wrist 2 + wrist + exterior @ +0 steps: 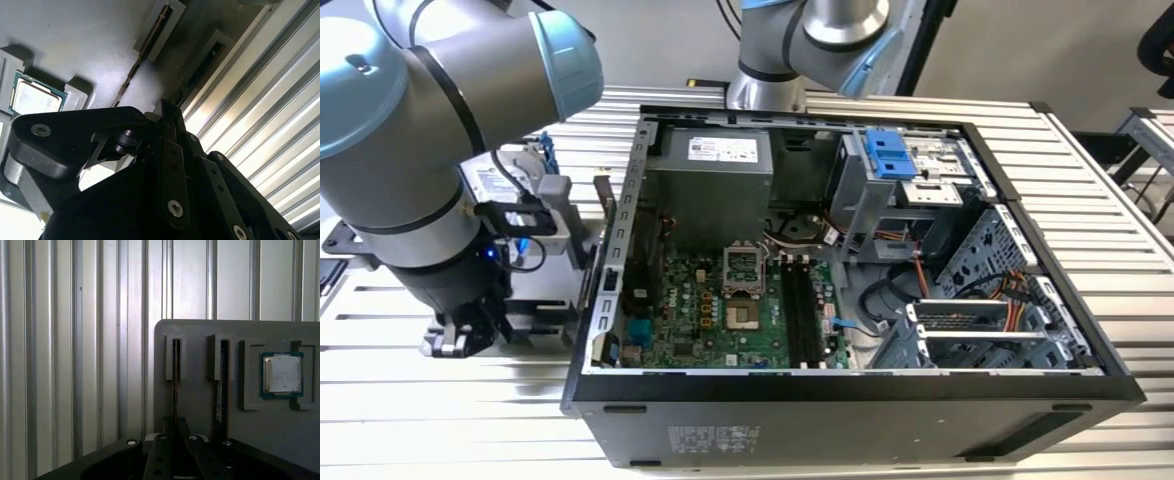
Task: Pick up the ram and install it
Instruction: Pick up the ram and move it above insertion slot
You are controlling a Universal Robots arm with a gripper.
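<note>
Black two-finger gripper: jaws at the thin, long, dark circuit-board ram strip, which sits edgewise in a flat grey slotted holder.

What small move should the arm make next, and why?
Probably lift the ram at the jaws straight up. That strip stands on edge in its gray tray holder, not yet lifted, with a second ram stick beside it. Whether a grasp is made is unclear.

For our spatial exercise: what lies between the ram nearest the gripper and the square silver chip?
A second edge-on strip stands between the ram and the square chip, in the first wrist view.
</note>
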